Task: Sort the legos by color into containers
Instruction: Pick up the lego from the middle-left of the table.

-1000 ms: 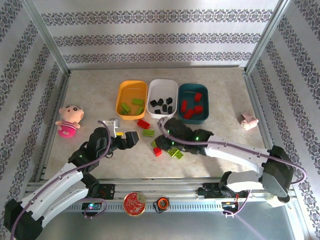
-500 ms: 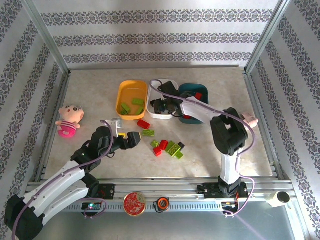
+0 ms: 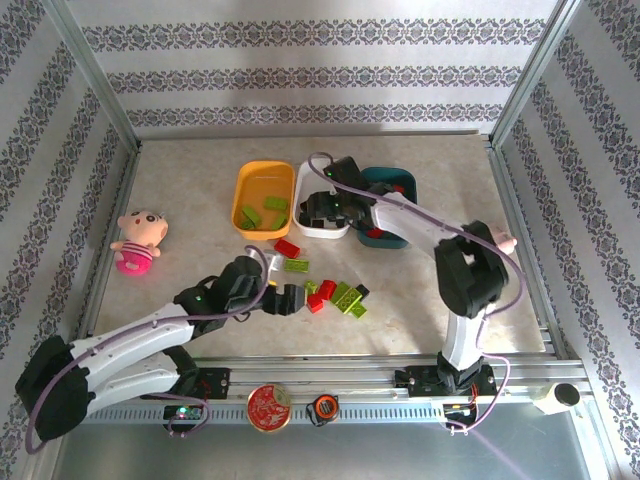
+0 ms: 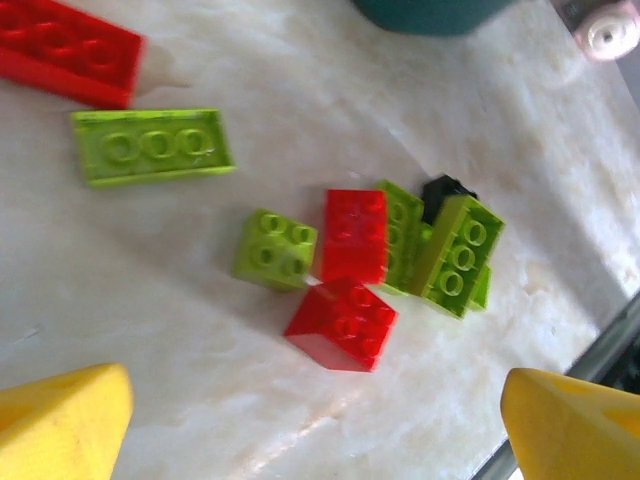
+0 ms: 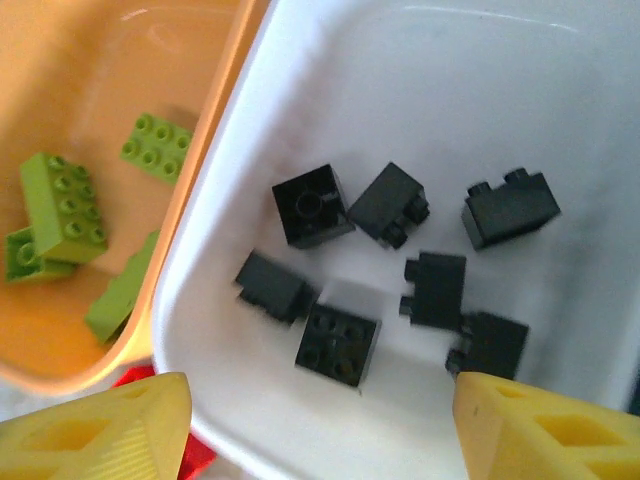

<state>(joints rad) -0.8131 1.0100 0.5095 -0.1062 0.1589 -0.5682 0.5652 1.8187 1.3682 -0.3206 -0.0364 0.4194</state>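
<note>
My left gripper (image 3: 287,299) hovers open just left of a loose cluster of legos (image 3: 335,294). In the left wrist view its yellow fingertips (image 4: 62,422) frame a red brick (image 4: 342,322), with a second red brick (image 4: 355,235), a small lime brick (image 4: 275,248), stacked lime bricks (image 4: 455,250) and a black brick (image 4: 445,188) behind it. My right gripper (image 3: 320,210) hangs open over the white bin (image 3: 312,168). Several black bricks (image 5: 338,344) lie in the white bin (image 5: 300,80). The orange-yellow bin (image 5: 200,140) holds lime bricks (image 5: 62,208). The dark teal bin (image 3: 410,190) holds red ones.
A flat lime plate (image 4: 152,146) and a long red brick (image 4: 65,50) lie apart from the cluster, toward the bins. A pink doll (image 3: 135,240) sits at the left, a pink roll (image 3: 497,240) at the right. A round red tin (image 3: 269,407) rests on the front rail.
My right arm swung from the loose cluster up to the white bin and stays over it. My left gripper moved right and lower, closing in on the cluster.
</note>
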